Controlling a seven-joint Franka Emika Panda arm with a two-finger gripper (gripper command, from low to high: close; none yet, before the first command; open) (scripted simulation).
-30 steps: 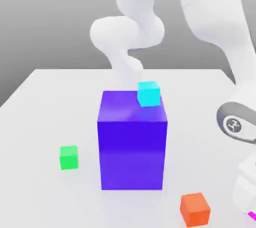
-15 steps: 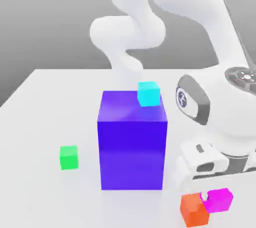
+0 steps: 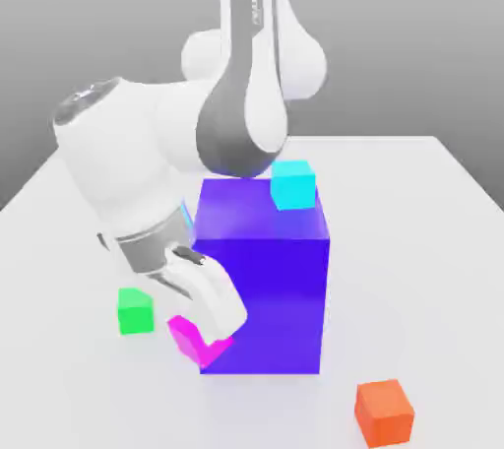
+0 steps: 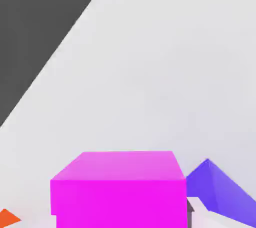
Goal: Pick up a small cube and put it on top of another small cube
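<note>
My gripper is shut on the small magenta cube, holding it tilted just above the table in front of the big blue-purple block. The small green cube rests on the table a short way toward the exterior view's left of the held cube, apart from it. In the hand view the magenta cube sits close between the fingers, with a corner of the blue-purple block beside it.
A cyan cube sits on top of the blue-purple block. An orange cube lies on the table near the front at the exterior view's right; a sliver of the orange cube shows in the hand view. The arm's bulk hangs over the table's left half.
The arm swung from the exterior view's right, near the orange cube, across the front of the blue-purple block to its left side, carrying the magenta cube to beside the green cube.
</note>
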